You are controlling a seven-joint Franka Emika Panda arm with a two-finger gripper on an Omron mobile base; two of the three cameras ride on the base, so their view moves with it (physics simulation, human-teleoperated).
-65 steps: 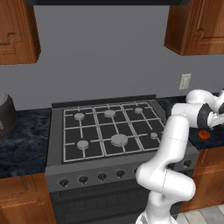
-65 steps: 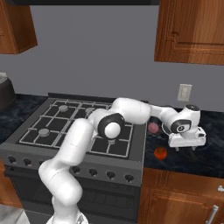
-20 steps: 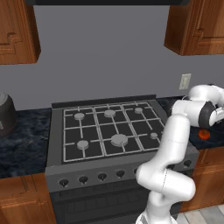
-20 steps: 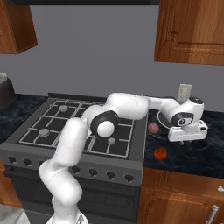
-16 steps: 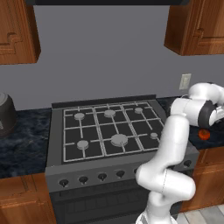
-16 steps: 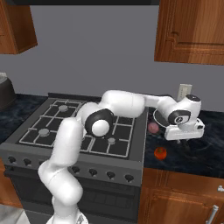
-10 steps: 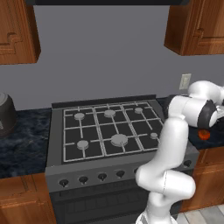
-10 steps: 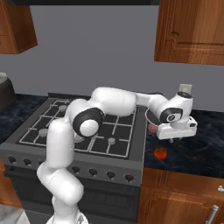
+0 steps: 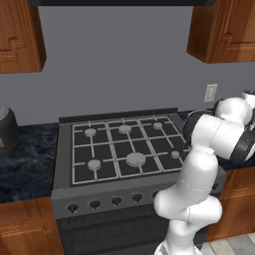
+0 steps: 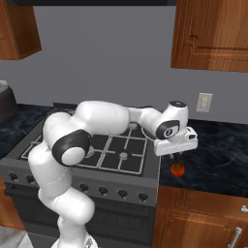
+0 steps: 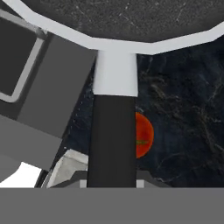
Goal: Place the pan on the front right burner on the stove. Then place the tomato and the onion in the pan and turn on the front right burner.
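In the hand view my gripper (image 11: 111, 183) is shut on the slim dark handle (image 11: 111, 131) of the pan (image 11: 122, 17). The pan's dark inside and light rim lie across the top of that view. The bright red-orange tomato (image 11: 143, 134) lies on the dark counter beneath the handle. In the right base view the gripper (image 10: 177, 155) hangs just above the tomato (image 10: 178, 169), at the right edge of the stove (image 10: 97, 184). The front right burner (image 10: 124, 155) (image 9: 174, 154) is bare under its grate. The onion is hidden.
A row of black knobs (image 9: 116, 200) runs along the stove's front. A dark pot (image 9: 5, 129) stands on the left counter. Dark counter (image 10: 218, 155) extends to the right, with a wall outlet (image 10: 203, 101) above it. Wooden cabinets hang overhead.
The arm has folded and swung the hand left toward the stove's right edge, still shut on the pan handle. The tomato has stayed in place.
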